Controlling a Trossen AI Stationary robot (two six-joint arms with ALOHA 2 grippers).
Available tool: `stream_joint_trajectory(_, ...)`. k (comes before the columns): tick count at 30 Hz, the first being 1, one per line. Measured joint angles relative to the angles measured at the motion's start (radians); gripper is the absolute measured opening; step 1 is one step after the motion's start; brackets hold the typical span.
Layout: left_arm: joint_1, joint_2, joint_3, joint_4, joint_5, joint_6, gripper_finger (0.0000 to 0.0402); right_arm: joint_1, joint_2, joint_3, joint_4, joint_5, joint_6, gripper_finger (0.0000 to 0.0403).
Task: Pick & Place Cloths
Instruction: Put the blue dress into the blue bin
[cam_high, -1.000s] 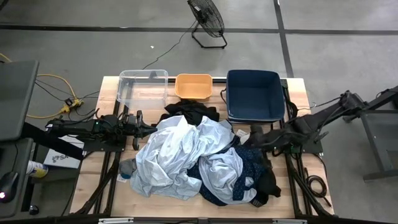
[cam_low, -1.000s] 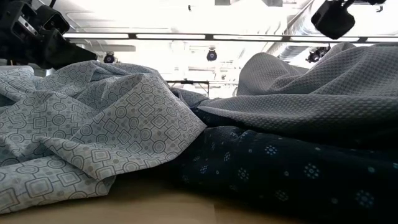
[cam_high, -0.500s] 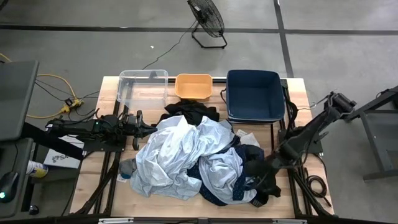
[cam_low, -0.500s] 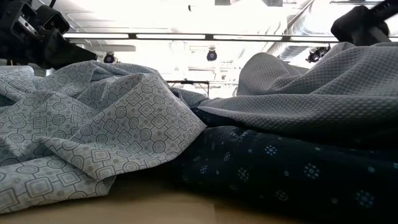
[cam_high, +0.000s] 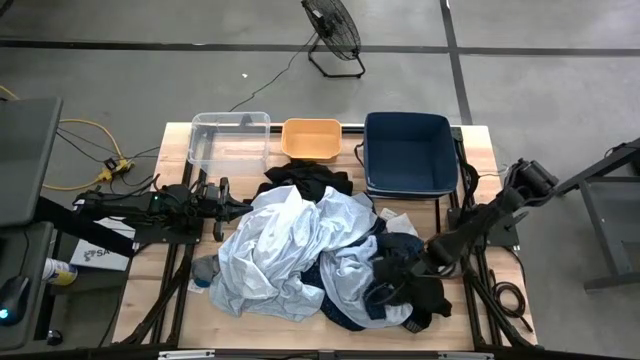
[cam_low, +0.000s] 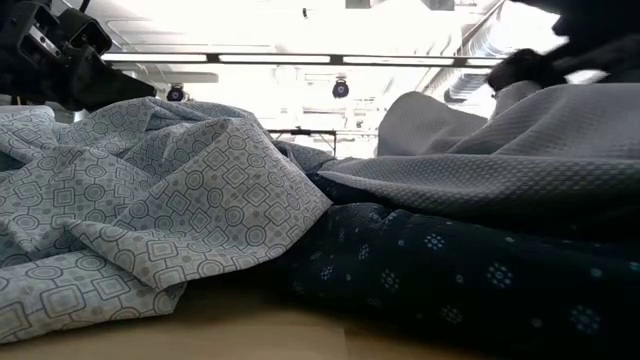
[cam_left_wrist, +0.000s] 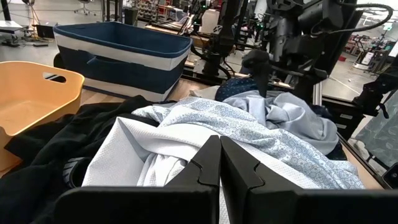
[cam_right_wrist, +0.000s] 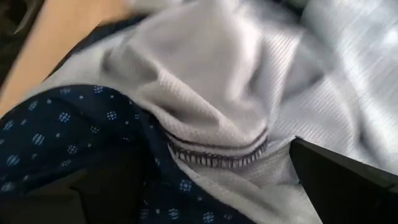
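Sprawling heap of crumpled pale blue, black and navy fabric cloths (cam_high: 320, 255), long axis across table.
Right gripper (cam_high: 385, 285) spread wide over it; left gripper (cam_left_wrist: 219, 163) closed, empty.

The high camera looks straight down on the whole bench (cam_high: 480, 140), taking in the heap of cloths (cam_high: 320, 255) at its middle. The low camera sits at bench height, pressed close against that heap, facing the room's ceiling lights. Both wrist cameras share the heap: the left looks across it toward the navy bin (cam_left_wrist: 118, 46), the right hangs just above the fabric.
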Motion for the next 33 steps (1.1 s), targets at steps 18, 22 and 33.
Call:
stream_joint_trajectory(18, 0.000, 0.000, 0.000, 0.000, 0.000, 0.000, 0.0000, -0.127, 0.057, 0.092, -0.112, -0.255, 0.710, 0.0390)
stream_joint_trajectory(22, 0.000, 0.000, 0.000, 0.000, 0.000, 0.000, 0.0000, -0.123, 0.057, 0.129, -0.226, -0.330, 0.867, 0.0390)
stream_joint_trajectory(33, 0.000, 0.000, 0.000, 0.000, 0.000, 0.000, 0.0000, -0.136, 0.073, 0.131, -0.315, -0.338, 1.034, 0.0359)
